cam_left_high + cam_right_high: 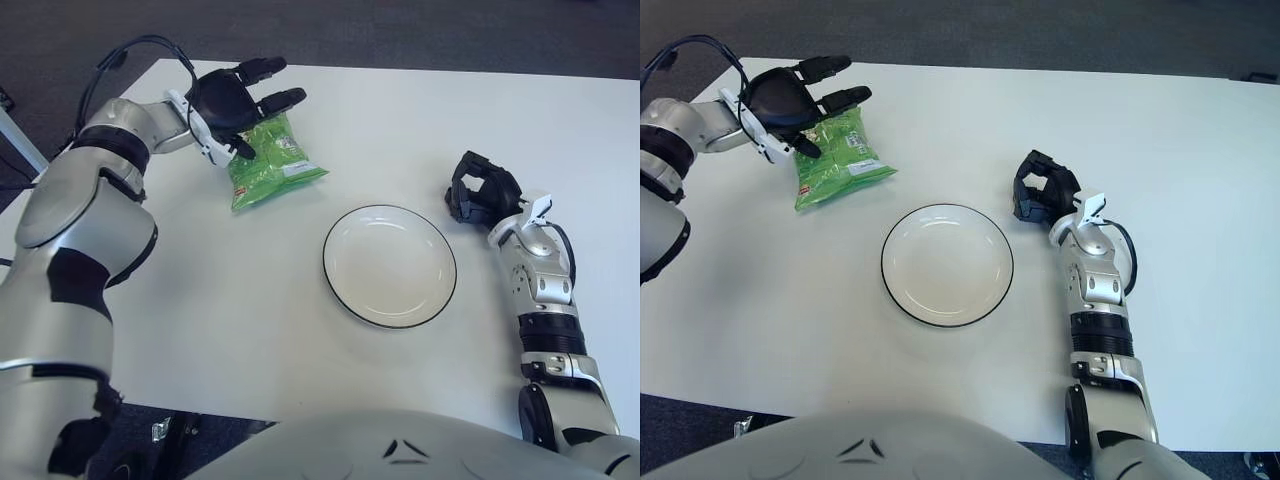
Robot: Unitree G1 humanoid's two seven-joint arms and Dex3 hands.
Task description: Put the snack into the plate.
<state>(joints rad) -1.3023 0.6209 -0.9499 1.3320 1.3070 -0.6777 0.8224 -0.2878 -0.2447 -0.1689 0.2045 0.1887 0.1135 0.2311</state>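
A: Step?

B: Reach, pre-grasp. Left hand [238, 104] was over the far end of the snack [270, 160], fingers [281, 98] spread, nothing pinched. The green bag lay flat on the worktop [250, 320], up and left of the plate [390, 265], well apart from it.

A: Plate?

B: Held nothing. White with a dark rim, sat mid-worktop.

A: Right hand?

B: Idle, just right of the plate. Right hand [480, 192] showed fingers curled in, holding nothing. Couldn't tell whether it touched the worktop.

A: Next move?

B: My read: lower the left hand onto the bag, close the fingers across its width, lift, carry toward the plate, release over its middle. The bag looks soft and crinkly, so a shallow pinch could slip.

A: Room?

B: Bare worktop between snack and plate, nothing in the path. The worktop's far-left edge was close behind the left hand, so a nudge away from the plate could push the bag toward that edge. Right hand was clear of the path, on the plate's other side.
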